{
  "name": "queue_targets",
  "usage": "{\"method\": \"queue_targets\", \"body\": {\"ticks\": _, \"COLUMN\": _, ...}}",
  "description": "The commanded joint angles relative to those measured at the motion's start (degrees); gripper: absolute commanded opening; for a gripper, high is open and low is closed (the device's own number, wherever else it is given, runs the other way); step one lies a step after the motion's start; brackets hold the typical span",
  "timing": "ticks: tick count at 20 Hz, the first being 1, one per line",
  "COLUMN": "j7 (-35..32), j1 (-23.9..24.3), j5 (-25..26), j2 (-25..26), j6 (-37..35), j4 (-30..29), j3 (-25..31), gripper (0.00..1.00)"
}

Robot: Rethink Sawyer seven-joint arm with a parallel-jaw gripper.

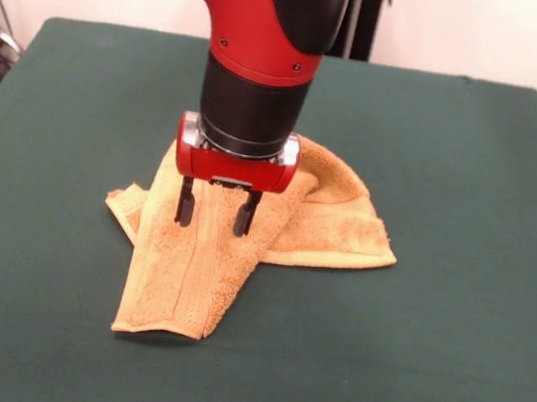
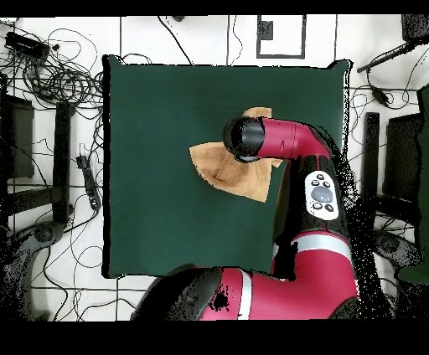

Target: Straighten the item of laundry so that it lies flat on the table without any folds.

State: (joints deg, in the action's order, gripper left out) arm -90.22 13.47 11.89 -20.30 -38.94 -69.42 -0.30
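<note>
Front view: the towel (image 1: 242, 243) lies bunched near the middle of the table (image 1: 453, 320), folded over itself, with one long flap running toward the camera and a second lobe spreading to the picture's right of it. The gripper (image 1: 214, 210) hangs directly over the towel's folded centre, its two fingers (image 1: 185, 204) parted with a clear gap between them and nothing held; the tips appear to sit at or just above the cloth, and contact cannot be confirmed. Judgement on handling: the towel is light, soft terry cloth, limp rather than stiff, not fragile, and its rough pile should grip well; it will drape and drag, not slide as a sheet. Best hold, in my assessment, is a hemmed corner or edge of the topmost flap, so that one layer peels back alone; a pinch at the thick centre would likely lift several layers together. Overhead view: the arm covers much of the towel (image 2: 219, 167), leaving its full outline unverified. Around the towel nothing else rests on the table; cables lie beyond the table's edges, well apart.
</note>
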Motion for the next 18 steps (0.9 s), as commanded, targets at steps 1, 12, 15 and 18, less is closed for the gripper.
{"method": "queue_targets", "body": {"ticks": 1, "j7": -2.11, "j1": -1.04, "j5": 0.3, "j2": 0.97, "j6": 1.63, "j4": -5.83, "j3": 6.29, "gripper": 1.0}}
{"method": "queue_targets", "body": {"ticks": 12, "j7": -1.86, "j1": -0.84, "j5": 0.29, "j2": 1.03, "j6": 0.97, "j4": -5.66, "j3": 6.38, "gripper": 1.0}}
{"method": "queue_targets", "body": {"ticks": 15, "j7": -1.82, "j1": -0.83, "j5": 0.26, "j2": 1.09, "j6": 0.82, "j4": -5.58, "j3": 6.43, "gripper": 1.0}}
{"method": "queue_targets", "body": {"ticks": 18, "j7": -2.29, "j1": -0.91, "j5": 0.19, "j2": 1.27, "j6": 1.11, "j4": -5.53, "j3": 6.31, "gripper": 1.0}}
